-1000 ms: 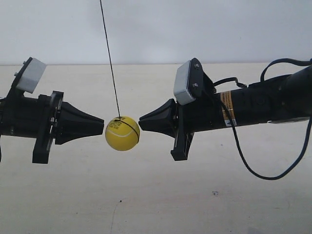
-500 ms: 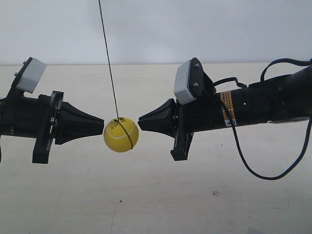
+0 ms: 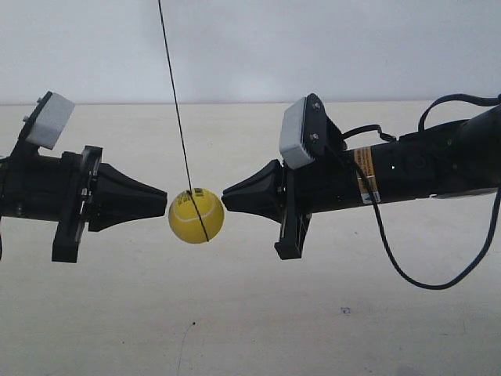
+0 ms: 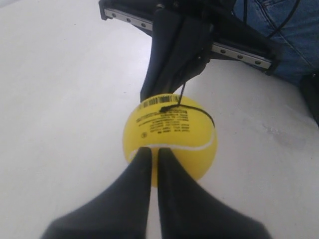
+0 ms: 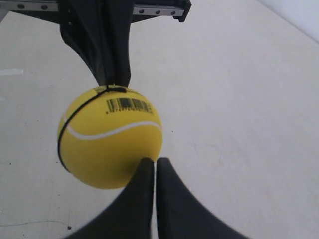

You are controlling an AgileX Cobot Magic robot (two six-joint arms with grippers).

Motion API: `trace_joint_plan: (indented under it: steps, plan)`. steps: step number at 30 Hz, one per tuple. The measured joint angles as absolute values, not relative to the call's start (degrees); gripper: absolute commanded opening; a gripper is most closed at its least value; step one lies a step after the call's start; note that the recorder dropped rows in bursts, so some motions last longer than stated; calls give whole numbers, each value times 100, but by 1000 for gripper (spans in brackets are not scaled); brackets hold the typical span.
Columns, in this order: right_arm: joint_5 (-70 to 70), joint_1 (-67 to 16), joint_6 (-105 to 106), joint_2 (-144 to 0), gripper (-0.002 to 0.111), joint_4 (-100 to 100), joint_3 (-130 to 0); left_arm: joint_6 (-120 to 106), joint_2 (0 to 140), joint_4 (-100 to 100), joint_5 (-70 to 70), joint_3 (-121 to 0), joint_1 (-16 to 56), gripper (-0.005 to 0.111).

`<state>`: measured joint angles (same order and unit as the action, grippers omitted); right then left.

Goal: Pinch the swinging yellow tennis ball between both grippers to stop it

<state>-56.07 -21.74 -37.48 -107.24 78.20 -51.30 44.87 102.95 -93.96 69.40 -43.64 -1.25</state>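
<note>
The yellow tennis ball hangs on a thin black string between two black cone tips. The gripper of the arm at the exterior view's left stops just short of the ball's upper left side. The gripper of the arm at the exterior view's right sits at its upper right edge. In the left wrist view, my left gripper is shut, tips just short of the ball, with the other cone beyond. My right gripper is shut at the rim of the ball, off its centre.
A grey-white box rides on the arm at the exterior view's left, another on the other arm. A black cable loops below that arm. Pale tabletop lies underneath, a white wall behind. Blue jeans show in the left wrist view.
The ball drifted slightly left and back and turned on its string, so the black band now crosses its front. Both arms have barely moved.
</note>
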Motion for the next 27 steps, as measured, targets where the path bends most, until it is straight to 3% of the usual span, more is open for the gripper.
trace_joint_plan:
  steps: [27]
  plan:
    - [-5590,-2174,-3900,-10724,0,8084,-5130,5024,10295,-9830,6940,-4537,-287,5]
